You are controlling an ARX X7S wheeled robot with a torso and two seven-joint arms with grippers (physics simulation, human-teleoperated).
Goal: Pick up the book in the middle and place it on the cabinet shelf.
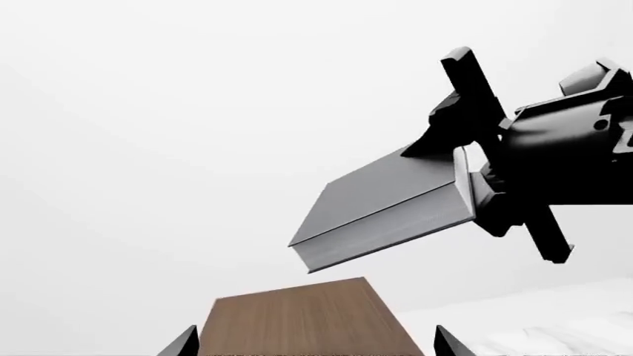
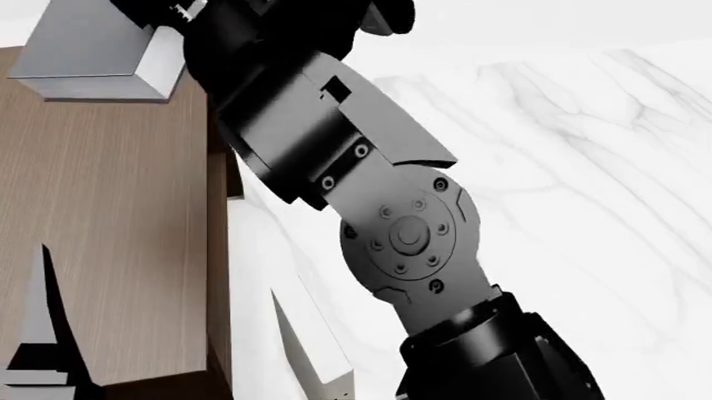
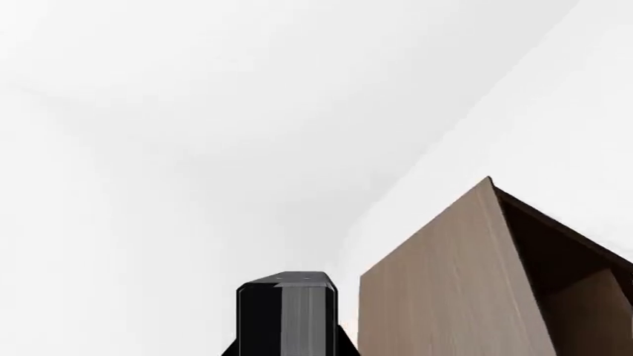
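Note:
The charcoal-grey book [image 1: 381, 204] hangs tilted in the air, clamped at one end by my right gripper [image 1: 475, 174]. In the head view the book [image 2: 100, 50] is over the far part of the cabinet's light brown top [image 2: 100, 208], apart from it. In the right wrist view the book's edge [image 3: 287, 311] stands between the jaws of the right gripper [image 3: 287, 350], with the cabinet [image 3: 445, 297] beside it. My left gripper [image 1: 313, 345] is open and empty, low over the cabinet top [image 1: 307, 315], with the book above it. It also shows in the head view [image 2: 178, 342].
The white marble floor [image 2: 579, 183] spreads to the right of the cabinet. My right arm [image 2: 368, 192] crosses the middle of the head view and hides much behind it. The cabinet's dark side wall [image 2: 219, 250] drops along its right edge. A pale book is in view beside the cabinet's right side.

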